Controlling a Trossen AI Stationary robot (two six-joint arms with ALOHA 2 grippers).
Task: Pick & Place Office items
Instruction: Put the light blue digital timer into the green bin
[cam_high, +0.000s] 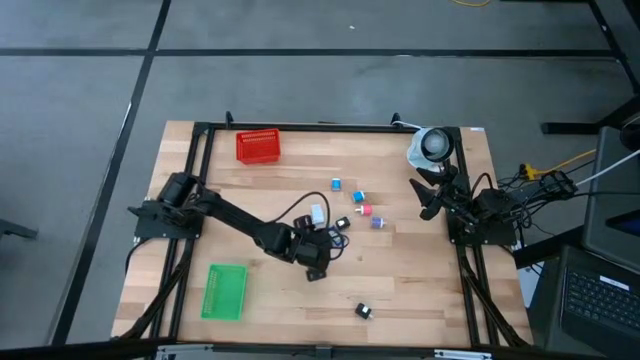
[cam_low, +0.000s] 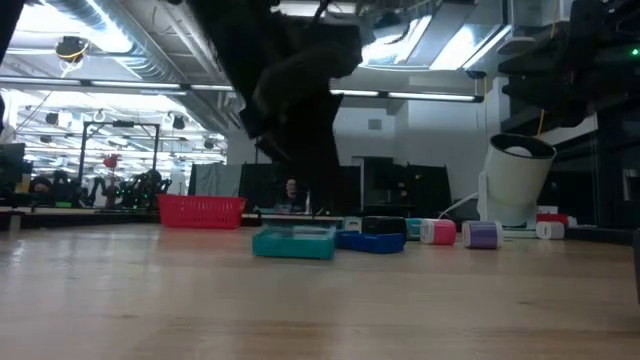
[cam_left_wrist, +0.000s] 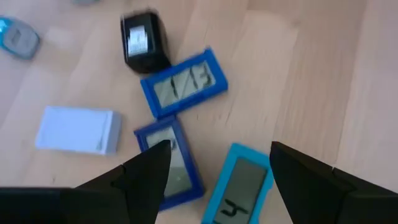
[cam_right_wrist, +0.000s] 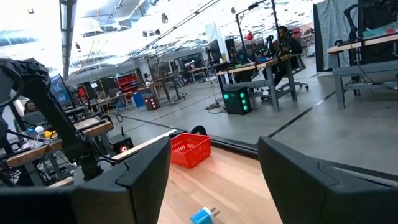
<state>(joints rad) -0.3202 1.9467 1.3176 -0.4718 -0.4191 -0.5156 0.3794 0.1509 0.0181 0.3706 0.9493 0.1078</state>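
A wooden counter (cam_high: 300, 300) seen from above, with a dark robot arm at each side. At the far left front lies a flat green tray (cam_high: 225, 291); toward the back left stands a red mesh basket (cam_high: 258, 146). The left arm reaches to the middle of the counter, where the left tool (cam_left_wrist: 214, 171) hovers with its fingers spread over a cluster of small office items. Its wrist view shows a white block (cam_left_wrist: 78, 130), a black piece (cam_left_wrist: 143, 41), a dark blue screen piece (cam_left_wrist: 184, 83), a second dark blue one (cam_left_wrist: 171, 165) and a light blue one (cam_left_wrist: 240, 186), lying close together. Further right sit a blue piece (cam_high: 338, 184), a pink one (cam_high: 366, 210) and a purple one (cam_high: 377, 222). A black piece (cam_high: 364, 312) lies alone near the front edge. At the right edge the right tool (cam_high: 428, 205) waits raised, fingers spread, beside a white cylinder (cam_high: 431, 146).
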